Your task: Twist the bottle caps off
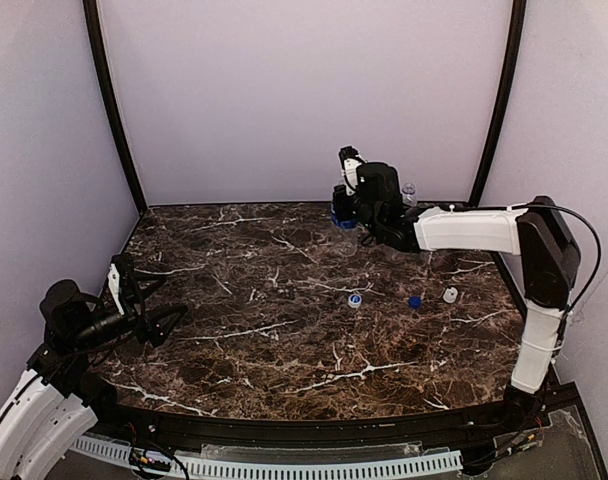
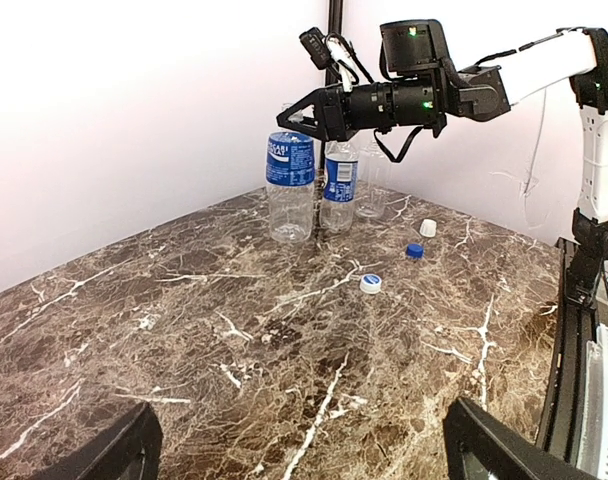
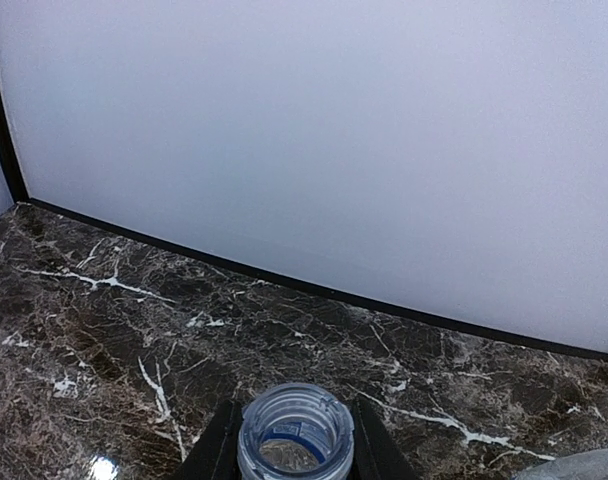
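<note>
Three uncapped bottles stand together at the back of the table: one with a blue label (image 2: 290, 170), one with a blue-and-white label (image 2: 339, 180) and a plain one (image 2: 374, 190). My right gripper (image 2: 287, 122) is at the neck of the first bottle. In the right wrist view the open bottle mouth (image 3: 290, 425) sits tight between the fingers (image 3: 216, 452). Three caps lie loose on the marble: a white cap with a blue top (image 1: 355, 299), a blue cap (image 1: 415, 301) and a white cap (image 1: 450, 294). My left gripper (image 1: 169, 320) is open and empty, raised over the near left.
The dark marble table (image 1: 264, 330) is enclosed by pale walls at the back and sides. The right arm (image 1: 474, 230) stretches across the back right, above the caps' far side. The caps also show in the left wrist view (image 2: 371, 284).
</note>
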You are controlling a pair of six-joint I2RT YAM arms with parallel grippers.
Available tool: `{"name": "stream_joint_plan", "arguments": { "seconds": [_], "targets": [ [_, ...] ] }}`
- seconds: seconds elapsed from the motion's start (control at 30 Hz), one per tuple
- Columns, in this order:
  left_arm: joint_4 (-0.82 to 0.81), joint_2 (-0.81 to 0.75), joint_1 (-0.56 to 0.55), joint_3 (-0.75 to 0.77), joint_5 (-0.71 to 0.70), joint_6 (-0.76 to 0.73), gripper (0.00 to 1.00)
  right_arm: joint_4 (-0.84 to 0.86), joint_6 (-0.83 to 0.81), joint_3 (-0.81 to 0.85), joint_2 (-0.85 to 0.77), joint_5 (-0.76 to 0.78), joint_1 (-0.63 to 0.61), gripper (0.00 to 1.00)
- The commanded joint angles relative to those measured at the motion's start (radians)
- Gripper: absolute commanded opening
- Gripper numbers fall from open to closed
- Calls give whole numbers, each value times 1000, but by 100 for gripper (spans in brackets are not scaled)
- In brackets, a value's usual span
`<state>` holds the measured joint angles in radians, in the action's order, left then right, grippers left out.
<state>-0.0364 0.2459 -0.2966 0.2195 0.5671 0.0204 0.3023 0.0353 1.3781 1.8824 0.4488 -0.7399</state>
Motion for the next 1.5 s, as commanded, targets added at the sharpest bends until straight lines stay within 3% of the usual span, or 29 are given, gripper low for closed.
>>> {"name": "stream_joint_plan", "arguments": {
  "seconds": [0.0,0.5,0.53,0.6,0.67,0.83,0.97,1.47],
  "targets": [
    [-24,15,13,-19,5,10,99,103,59,-33,33,26,21,0],
    [-28,26,23,-22,5,9,99,39,163,-97,35,51,28,0],
    [-28,26,24,-22,5,9,99,31,165,-96,34,51,27,8],
    [-28,25,25,-22,7,10,99,21,159,-95,30,46,28,36],
    [-29,24,25,-22,12,12,99,9,148,-92,22,41,28,56],
    [-31,22,25,-22,16,13,99,-11,111,-84,-13,19,27,82],
    [-33,22,25,-23,18,14,99,-36,66,-74,-51,-19,21,93],
    [-34,13,25,-23,20,14,99,-85,-10,-35,-108,-85,19,94]
  ]
}}
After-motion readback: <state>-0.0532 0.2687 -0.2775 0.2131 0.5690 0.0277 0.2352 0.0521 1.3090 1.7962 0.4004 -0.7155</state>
